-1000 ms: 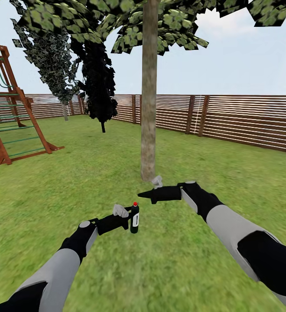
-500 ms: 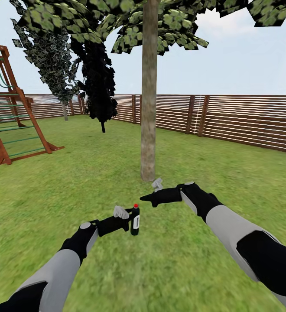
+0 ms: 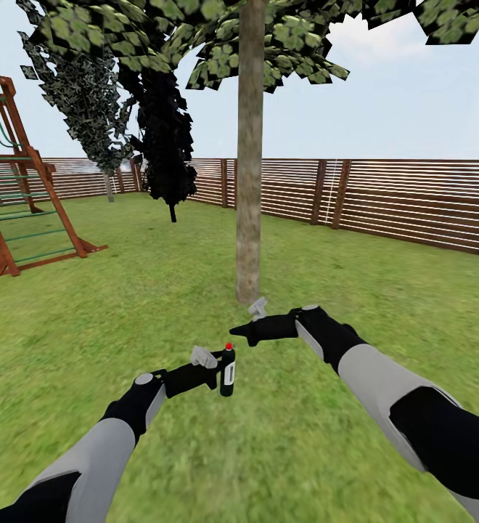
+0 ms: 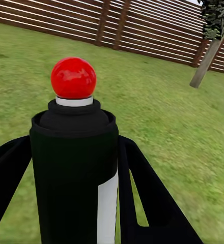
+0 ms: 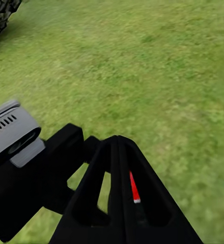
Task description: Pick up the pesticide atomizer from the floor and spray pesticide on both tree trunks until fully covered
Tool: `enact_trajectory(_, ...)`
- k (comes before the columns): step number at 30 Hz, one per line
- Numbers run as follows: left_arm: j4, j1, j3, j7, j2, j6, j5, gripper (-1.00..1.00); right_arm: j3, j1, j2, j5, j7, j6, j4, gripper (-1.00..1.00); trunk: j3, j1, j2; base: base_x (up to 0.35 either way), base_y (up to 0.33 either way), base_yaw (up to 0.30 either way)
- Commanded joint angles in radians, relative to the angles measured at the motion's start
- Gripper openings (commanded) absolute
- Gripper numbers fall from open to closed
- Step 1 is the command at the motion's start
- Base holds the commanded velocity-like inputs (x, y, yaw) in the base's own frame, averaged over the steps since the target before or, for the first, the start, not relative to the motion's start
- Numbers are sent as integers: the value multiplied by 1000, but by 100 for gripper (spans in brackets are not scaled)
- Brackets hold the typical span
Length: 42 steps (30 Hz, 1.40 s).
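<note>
The pesticide atomizer, a black bottle with a white label and a red top, stands upright above the grass in my left gripper, which is shut on it. In the left wrist view the atomizer sits between the black fingers. My right gripper is shut and empty, and points left just above and beyond the bottle. In the right wrist view the right gripper's fingers are pressed together. One tree trunk rises straight ahead, close behind both grippers.
The lawn is bounded by a brown slat fence. A wooden play tower stands at the left. A dark narrow tree and another thin-trunked tree stand far back. A leaning trunk shows by the fence.
My right arm has drifted slightly left, toward the atomizer. The left gripper and bottle have barely moved.
</note>
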Motion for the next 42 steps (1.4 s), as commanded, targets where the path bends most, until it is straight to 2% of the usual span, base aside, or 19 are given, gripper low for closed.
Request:
enact_trajectory(1,0,0,0,0,0,0,1,-100,0,0,1,0,-1,0,0,-100,0,0,0,0,0,0)
enact_trajectory(16,0,0,0,0,-1,0,1,-100,0,2,2,4,-7,0,4,-100,0,0,0,0,0,0)
enact_trajectory(21,0,0,-1,0,-1,0,1,-100,0,3,3,7,-7,-3,46,-100,0,0,0,0,0,0)
enact_trajectory(26,0,0,-2,0,-1,0,1,-100,0,3,9,8,-7,-3,50,-100,0,0,0,0,0,0)
enact_trajectory(32,0,0,-2,0,-1,0,1,-100,1,3,29,8,-24,-3,50,-100,0,0,0,0,0,0)
enact_trajectory(42,0,0,-2,0,-1,0,1,-100,1,3,33,8,-52,-3,51,-100,0,0,0,0,0,0)
